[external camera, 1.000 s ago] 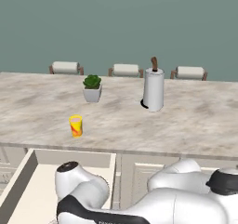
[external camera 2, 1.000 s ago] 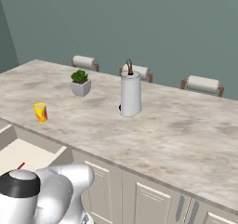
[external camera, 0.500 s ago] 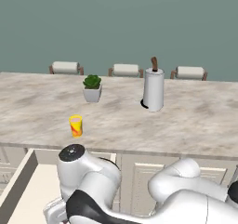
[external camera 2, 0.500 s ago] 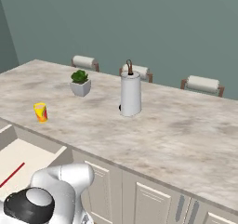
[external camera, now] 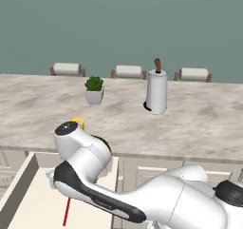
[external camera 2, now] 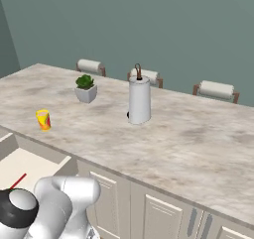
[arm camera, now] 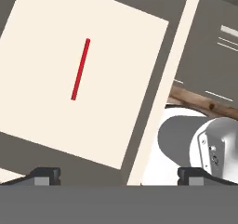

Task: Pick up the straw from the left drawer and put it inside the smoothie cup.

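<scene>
The red straw (arm camera: 80, 69) lies flat on the pale bottom of the open left drawer (arm camera: 125, 79), well ahead of my gripper (arm camera: 118, 174). The gripper hangs above the drawer, jaws wide open and empty, with both fingertips (arm camera: 44, 174) far apart. From the left base view the straw (external camera: 66, 211) shows in the drawer (external camera: 26, 190) just below my bent arm. The yellow smoothie cup (external camera 2: 43, 119) stands upright on the counter behind the drawer; my arm's elbow hides most of the cup (external camera: 78, 122) in the left base view. The straw's end (external camera 2: 19, 181) also peeks out beside the arm.
On the marble counter (external camera: 199, 123) stand a white pot with a green plant (external camera: 94, 91) and a white paper-towel holder (external camera: 156, 91). Several chair backs (external camera: 129, 71) line the far side. Shut cabinet fronts (external camera 2: 158, 213) run under the counter to the right of the drawer.
My arm has swung left and bent over the open drawer, its elbow rising in front of the cup. The straw and cup have not moved.
</scene>
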